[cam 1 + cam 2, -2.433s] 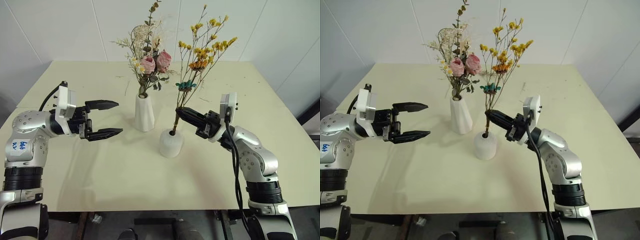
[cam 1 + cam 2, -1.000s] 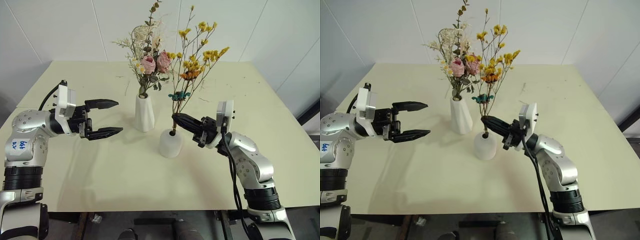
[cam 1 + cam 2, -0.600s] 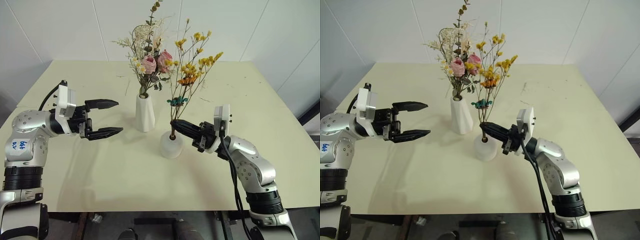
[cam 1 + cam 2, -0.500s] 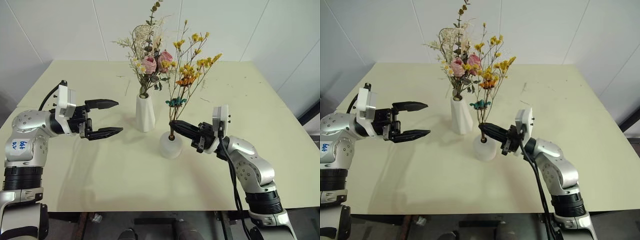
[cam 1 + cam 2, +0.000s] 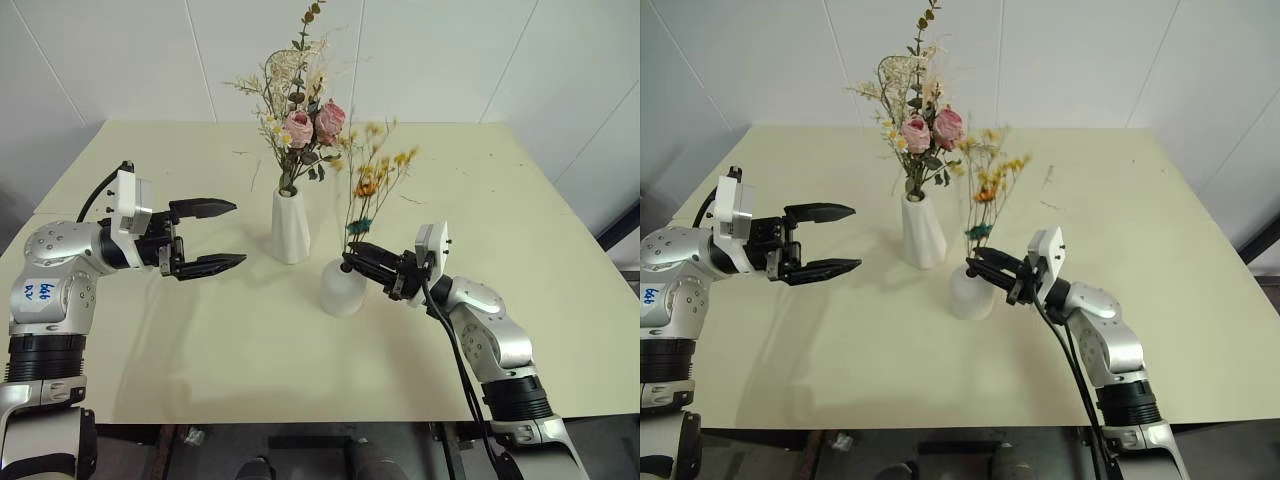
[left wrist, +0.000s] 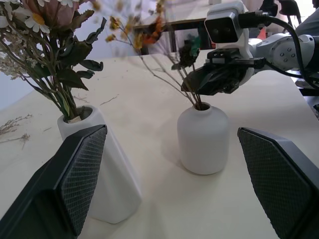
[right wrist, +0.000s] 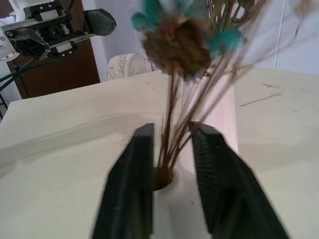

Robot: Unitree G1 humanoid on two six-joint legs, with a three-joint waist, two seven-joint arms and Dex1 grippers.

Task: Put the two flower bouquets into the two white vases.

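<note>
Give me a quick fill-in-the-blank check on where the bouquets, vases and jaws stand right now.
1. The rose bouquet stands in the ____ vase.
2. The yellow bouquet has its stems in the ____ vase.
3. The right gripper has its jaws ____ on either side of the yellow bouquet's stems.
4. The left gripper holds ____.

Missing words: tall; short; parted; nothing

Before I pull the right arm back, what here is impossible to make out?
- Yellow-orange blossom bouquet: blossoms motion-blurred in both eye views.
- Its stem ends: hidden inside the short rounded white vase.
- Right gripper: fingers flank the stems; contact unclear through blur, right wrist view.
- Pink rose bouquet: top cut off, left wrist view.
</note>
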